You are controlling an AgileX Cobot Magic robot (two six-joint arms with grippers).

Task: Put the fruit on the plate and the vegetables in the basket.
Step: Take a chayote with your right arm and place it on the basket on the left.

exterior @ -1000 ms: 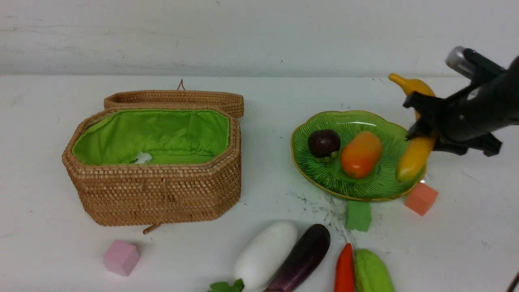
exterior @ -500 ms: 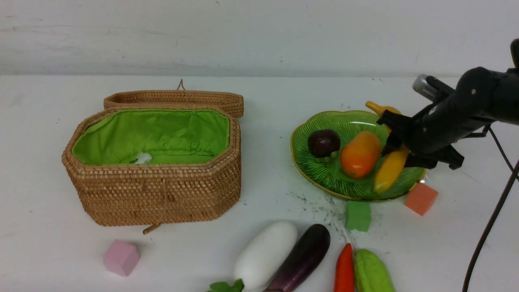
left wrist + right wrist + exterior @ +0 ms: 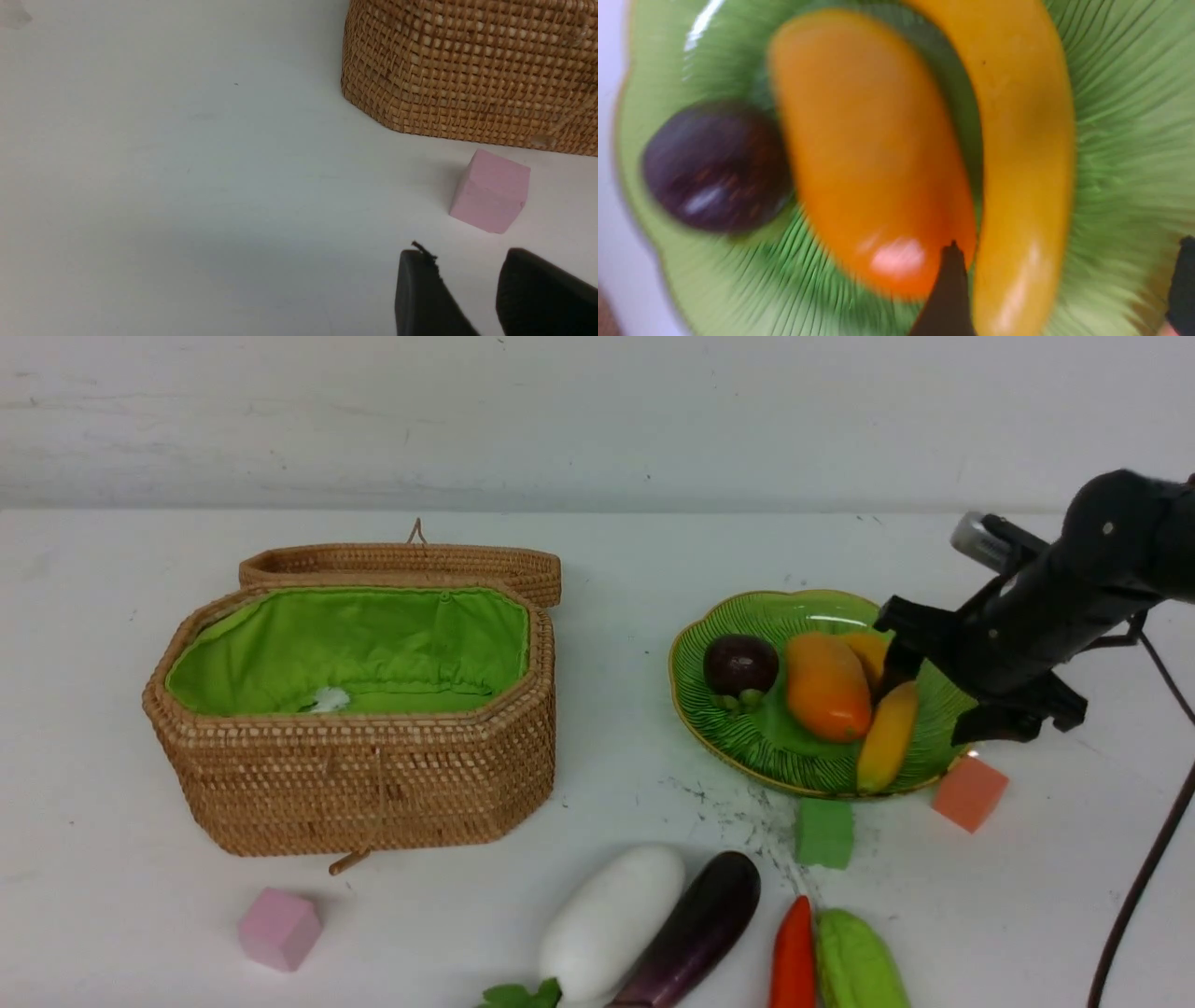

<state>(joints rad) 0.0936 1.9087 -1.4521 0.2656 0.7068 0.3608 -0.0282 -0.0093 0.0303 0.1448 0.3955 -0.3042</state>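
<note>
**Banana down on plate, right end effector released**

Banana [image 3: 887, 733] has come off the far right rim, where it hung a second ago in the right end effector [image 3: 932, 677], and now lies inside the plate [image 3: 747, 747]. It runs from the far side to the near rim, pressed along the right flank of the mango [image 3: 826, 686]. Mango has turned since the earlier frame; its upper end now leans left. Mangosteen [image 3: 740, 665] has been nudged slightly left and touches the mango.

Right end effector: jaws spread wide, gripping nothing. Right wrist view is blurred. One finger sits in the seam between mango and banana, the other is well clear on the banana's far side.

Left end effector [image 3: 465, 261]: out of the front view. Left wrist view shows its two fingers parted and empty, low over the counter [image 3: 112, 915] near the pink cube [image 3: 278, 927].

Basket [image 3: 373, 775]: unchanged, lid [image 3: 401, 565] folded back behind it, green lining exposed.

Vegetables have not moved. They lie in a row at the near counter edge: radish [image 3: 611, 919], eggplant [image 3: 700, 929], pepper [image 3: 794, 957], gourd [image 3: 859, 961]. Radish touches eggplant, and pepper touches gourd.

Green cube [image 3: 825, 833] sits just beside the plate's near rim. Orange cube [image 3: 969, 793] is at its near right rim.
</note>
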